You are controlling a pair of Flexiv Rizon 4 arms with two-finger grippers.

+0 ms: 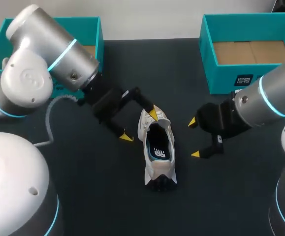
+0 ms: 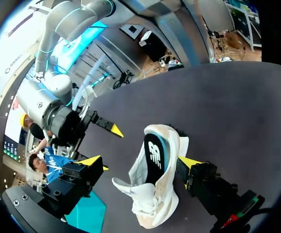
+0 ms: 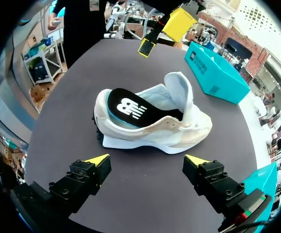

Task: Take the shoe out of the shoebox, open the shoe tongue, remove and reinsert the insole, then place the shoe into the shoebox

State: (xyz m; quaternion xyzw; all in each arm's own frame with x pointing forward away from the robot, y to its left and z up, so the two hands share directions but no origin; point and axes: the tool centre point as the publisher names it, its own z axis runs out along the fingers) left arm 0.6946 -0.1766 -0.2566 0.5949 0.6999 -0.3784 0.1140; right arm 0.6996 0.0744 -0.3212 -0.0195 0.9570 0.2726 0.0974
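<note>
Dark table (image 1: 88, 196): shoe (image 1: 154, 169) holding insole (image 1: 160, 149) lies outside left shoebox (image 1: 99, 37) and right shoebox (image 1: 221, 81).

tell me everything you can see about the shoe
The shoe is a cream low sneaker with a fabric-like upper and a black outsole showing at the heel. It stands upright on the dark table, heel toward the robot. Its tongue is pulled up and open; a dark insole sits inside. One finger of the open left gripper is above the shoe.
</note>
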